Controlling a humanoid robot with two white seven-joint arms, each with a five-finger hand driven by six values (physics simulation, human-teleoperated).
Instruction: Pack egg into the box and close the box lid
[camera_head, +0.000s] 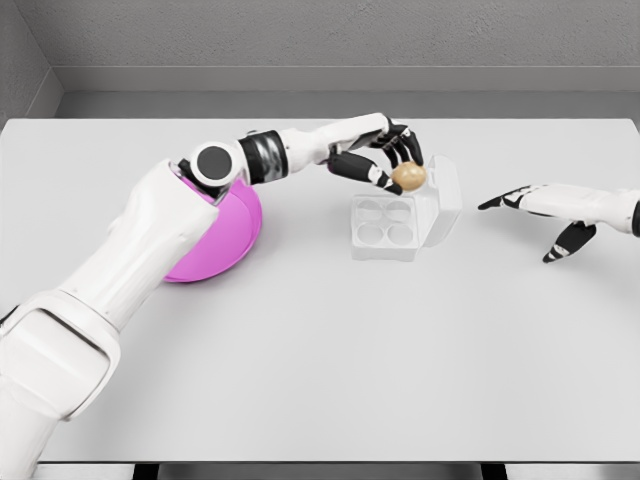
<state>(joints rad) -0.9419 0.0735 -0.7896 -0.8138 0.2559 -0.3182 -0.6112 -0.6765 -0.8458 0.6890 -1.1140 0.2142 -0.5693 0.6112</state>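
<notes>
Head view: left hand (390, 160) has its fingers pinching the egg (408, 177), hanging just over the far right cup of the box (385, 228). Risk as I see it: let go off-centre and it hits the divider or lid (445, 205) and rolls out. All four cups look empty, lid up. Pink bowl (225, 240) mostly behind the arm, contents hidden. Right hand (545, 205) idle over the surface (320, 380), fingers spread

Open lid (441, 205) walls the box (385, 225) rightward; pink bowl (222, 235) stands left; near table (330, 370) lies bare.
</notes>
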